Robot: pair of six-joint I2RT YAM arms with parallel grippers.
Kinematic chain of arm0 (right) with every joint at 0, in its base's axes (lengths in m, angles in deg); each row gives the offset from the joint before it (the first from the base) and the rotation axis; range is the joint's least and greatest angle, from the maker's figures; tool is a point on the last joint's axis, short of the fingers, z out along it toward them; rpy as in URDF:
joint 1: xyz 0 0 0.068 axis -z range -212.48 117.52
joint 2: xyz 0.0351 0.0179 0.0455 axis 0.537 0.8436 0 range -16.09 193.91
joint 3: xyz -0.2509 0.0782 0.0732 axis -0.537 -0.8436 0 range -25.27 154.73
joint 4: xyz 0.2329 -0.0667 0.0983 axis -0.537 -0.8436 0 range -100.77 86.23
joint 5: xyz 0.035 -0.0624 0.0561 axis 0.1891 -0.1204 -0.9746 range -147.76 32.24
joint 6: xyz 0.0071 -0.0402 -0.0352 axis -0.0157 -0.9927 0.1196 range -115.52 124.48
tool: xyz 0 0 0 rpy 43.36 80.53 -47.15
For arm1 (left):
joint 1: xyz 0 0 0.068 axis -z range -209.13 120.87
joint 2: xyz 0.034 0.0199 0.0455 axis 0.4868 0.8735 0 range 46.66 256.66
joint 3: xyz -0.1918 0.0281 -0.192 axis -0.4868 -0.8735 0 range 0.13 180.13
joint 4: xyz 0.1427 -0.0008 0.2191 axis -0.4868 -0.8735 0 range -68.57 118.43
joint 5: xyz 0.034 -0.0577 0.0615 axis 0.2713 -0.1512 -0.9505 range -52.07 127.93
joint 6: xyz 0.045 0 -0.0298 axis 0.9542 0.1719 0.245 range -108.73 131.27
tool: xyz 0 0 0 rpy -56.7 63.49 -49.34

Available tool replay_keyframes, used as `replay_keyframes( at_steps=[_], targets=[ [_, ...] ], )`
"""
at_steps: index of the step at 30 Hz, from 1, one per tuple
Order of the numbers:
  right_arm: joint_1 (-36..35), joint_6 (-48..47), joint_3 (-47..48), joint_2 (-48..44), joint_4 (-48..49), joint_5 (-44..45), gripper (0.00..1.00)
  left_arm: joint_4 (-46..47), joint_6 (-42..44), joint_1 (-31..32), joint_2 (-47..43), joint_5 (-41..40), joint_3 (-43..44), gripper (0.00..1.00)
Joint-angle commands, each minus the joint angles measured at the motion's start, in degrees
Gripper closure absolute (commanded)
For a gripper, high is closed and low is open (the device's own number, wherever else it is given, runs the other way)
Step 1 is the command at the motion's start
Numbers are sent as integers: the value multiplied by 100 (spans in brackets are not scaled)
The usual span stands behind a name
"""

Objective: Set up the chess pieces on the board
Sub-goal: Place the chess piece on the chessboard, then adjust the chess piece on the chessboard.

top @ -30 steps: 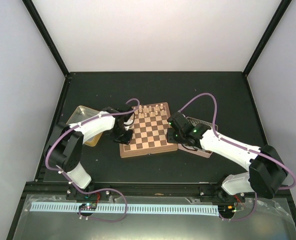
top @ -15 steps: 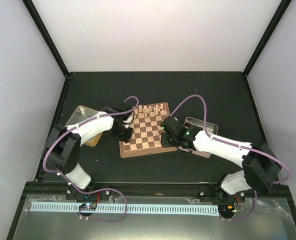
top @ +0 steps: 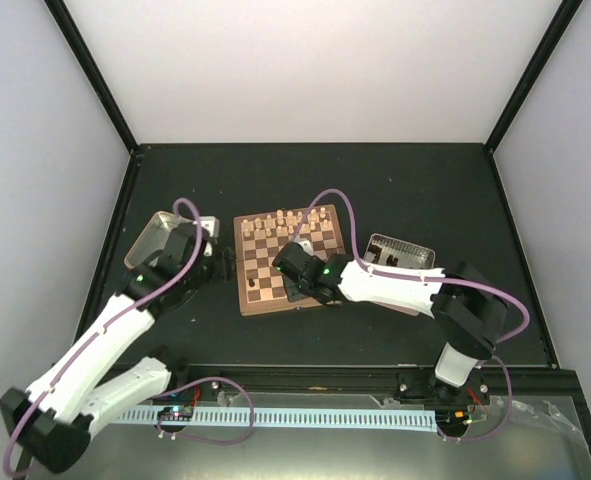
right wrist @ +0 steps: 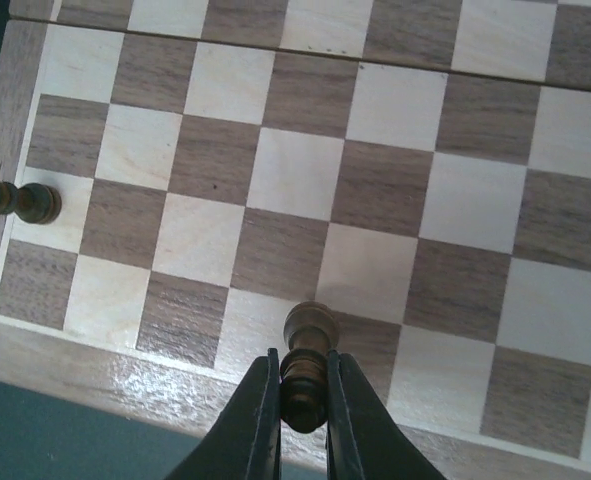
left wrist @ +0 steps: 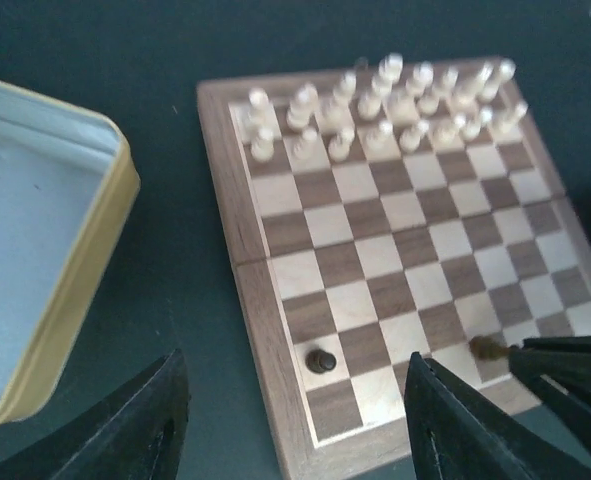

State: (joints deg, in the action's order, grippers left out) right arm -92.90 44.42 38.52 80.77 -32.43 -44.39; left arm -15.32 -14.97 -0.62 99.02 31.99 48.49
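So in the overhead shot, left of centre, there's an open metal tin [top: 153, 222] with a yellow rim and a plain silvery inside. The left wrist view has the same tin [left wrist: 87, 262] filling its left edge. Right of centre sits a small square tray [top: 407, 252]. Both sit on a dark matte table [top: 425, 190]. There's a white back wall [top: 315, 70] up top and a white slotted strip [top: 305, 415] along the bottom.

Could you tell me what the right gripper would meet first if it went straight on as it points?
Probably the board: the right gripper is shut on a dark piece aimed at a square in the edge row, though the gap is unclear.
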Motion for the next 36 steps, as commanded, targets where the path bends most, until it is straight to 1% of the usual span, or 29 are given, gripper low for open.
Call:
replay_keyframes(
  at_steps=[1,6,9,11,14,16,19,23,25,30,34,36],
  targets=[
    [-140,24,359,232,-33,385,98,731,-177,-47,-1003,-626,-479,37],
    [-327,-54,564,480,-147,246,97,1333,-232,-48,-1937,-800,-1025,28],
    [-409,-66,677,587,-196,129,95,1507,-214,-48,-2185,-820,-1136,25],
    [-449,-68,774,679,-285,135,94,1512,-207,-48,-2235,-844,-1132,24],
    [-469,-30,951,834,-568,217,92,1426,-218,-50,-2222,-827,-1102,24],
    [-474,29,1043,877,-772,296,89,1396,-232,-48,-2213,-777,-1092,24],
    [-479,169,1133,771,-979,343,77,1399,-210,-48,-2194,-582,-1093,22],
    [-453,423,1043,220,-842,369,60,1493,-93,-48,-2070,-14,-1083,11],
    [-391,589,878,-109,-682,389,55,1547,-26,-54,-1984,222,-1094,2],
    [-53,906,261,-765,-264,165,53,1528,211,-48,-1635,433,-969,1],
    [-10,817,271,-685,-211,-136,53,1536,226,-48,-1483,420,-926,1],
    [-13,781,266,-584,-93,-358,52,1548,98,-50,-1438,430,-948,1]
  ],
)
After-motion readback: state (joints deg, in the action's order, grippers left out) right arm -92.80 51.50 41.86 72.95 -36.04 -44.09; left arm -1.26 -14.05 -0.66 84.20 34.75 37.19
